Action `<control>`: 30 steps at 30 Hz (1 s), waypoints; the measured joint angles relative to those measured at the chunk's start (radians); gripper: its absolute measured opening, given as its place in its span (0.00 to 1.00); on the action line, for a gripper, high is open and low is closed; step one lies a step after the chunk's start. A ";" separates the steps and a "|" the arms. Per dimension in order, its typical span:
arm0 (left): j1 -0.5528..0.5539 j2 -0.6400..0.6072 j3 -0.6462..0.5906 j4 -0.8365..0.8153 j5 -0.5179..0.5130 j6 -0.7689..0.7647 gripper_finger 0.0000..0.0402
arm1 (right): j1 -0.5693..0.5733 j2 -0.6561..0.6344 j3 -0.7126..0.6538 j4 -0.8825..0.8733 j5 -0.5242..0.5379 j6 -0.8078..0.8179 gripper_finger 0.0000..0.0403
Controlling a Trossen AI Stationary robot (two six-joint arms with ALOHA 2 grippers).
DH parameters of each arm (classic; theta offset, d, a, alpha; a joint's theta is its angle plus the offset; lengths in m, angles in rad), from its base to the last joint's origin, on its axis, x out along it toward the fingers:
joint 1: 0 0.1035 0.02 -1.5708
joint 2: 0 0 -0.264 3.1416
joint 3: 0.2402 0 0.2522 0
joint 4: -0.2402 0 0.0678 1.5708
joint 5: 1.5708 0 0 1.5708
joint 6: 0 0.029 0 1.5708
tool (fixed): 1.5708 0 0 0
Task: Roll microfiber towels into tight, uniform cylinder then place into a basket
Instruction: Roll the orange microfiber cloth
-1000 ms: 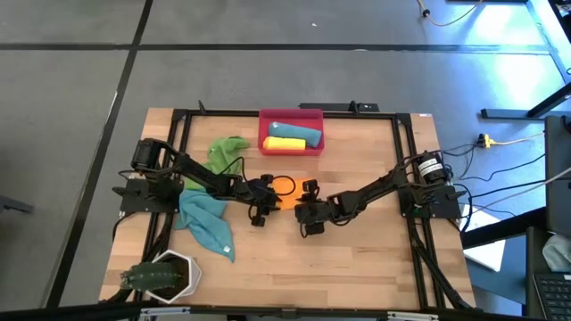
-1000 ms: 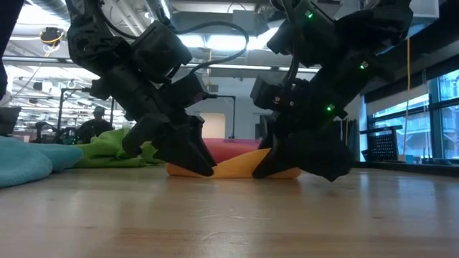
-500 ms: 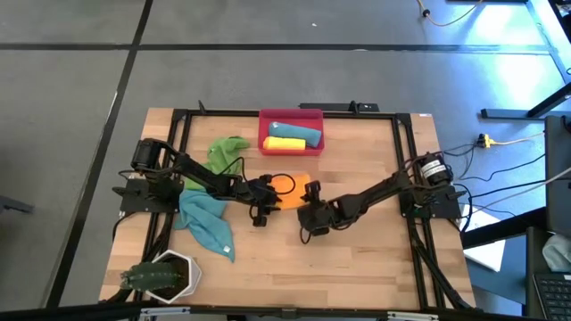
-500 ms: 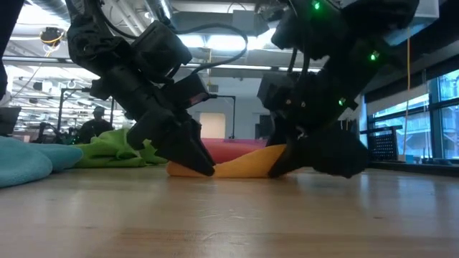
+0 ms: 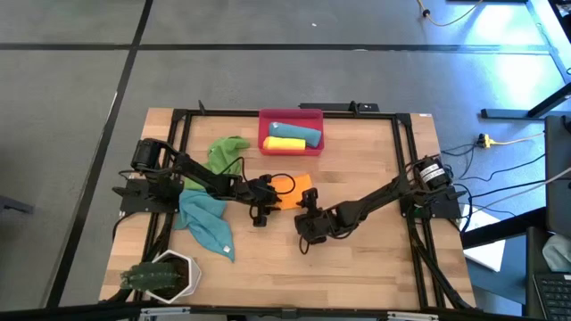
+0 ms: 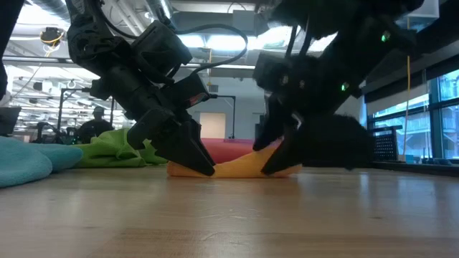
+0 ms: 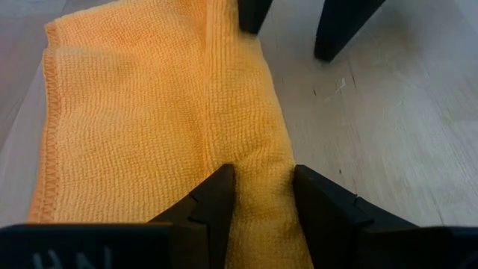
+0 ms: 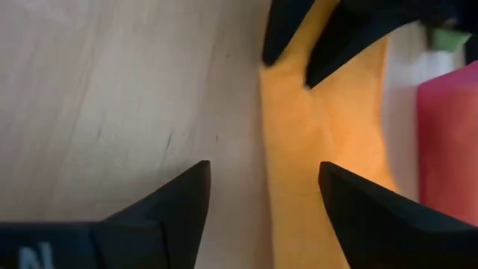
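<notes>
Wood table (image 5: 375, 259) mid-room, white plant pot (image 5: 165, 275) at front-left corner, green towel (image 5: 225, 148) & teal towel (image 5: 207, 221) by left arm; orange towel (image 5: 293, 185) lies flat mid-table, left gripper (image 7: 263, 196) pinching its edge, right gripper (image 8: 263, 196) spread wide, empty, alongside; basket (image 5: 291, 117) behind holds 2 rolls.

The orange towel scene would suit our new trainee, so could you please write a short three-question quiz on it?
1. True or false: the left gripper pinches a fold of the orange towel.
2. Which rolled towels lie in the basket? A) green and orange B) teal and yellow C) none
3. Fill in: the right gripper is ____ and grips nothing.

Key: 1 true; 2 B; 3 open
</notes>
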 joint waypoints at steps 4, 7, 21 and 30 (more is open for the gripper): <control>0.000 0.000 0.000 0.000 0.000 0.000 0.33 | -0.019 0.032 0.003 0.009 0.000 -0.004 0.58; 0.000 0.000 0.000 -0.001 0.010 0.000 0.33 | -0.037 0.045 0.004 0.015 0.002 -0.002 0.57; 0.000 0.000 0.000 -0.001 0.024 0.000 0.33 | -0.084 0.044 0.002 0.031 0.026 -0.033 0.56; 0.000 0.000 0.000 -0.001 0.028 0.001 0.33 | -0.122 0.043 0.002 0.026 -0.028 -0.049 0.56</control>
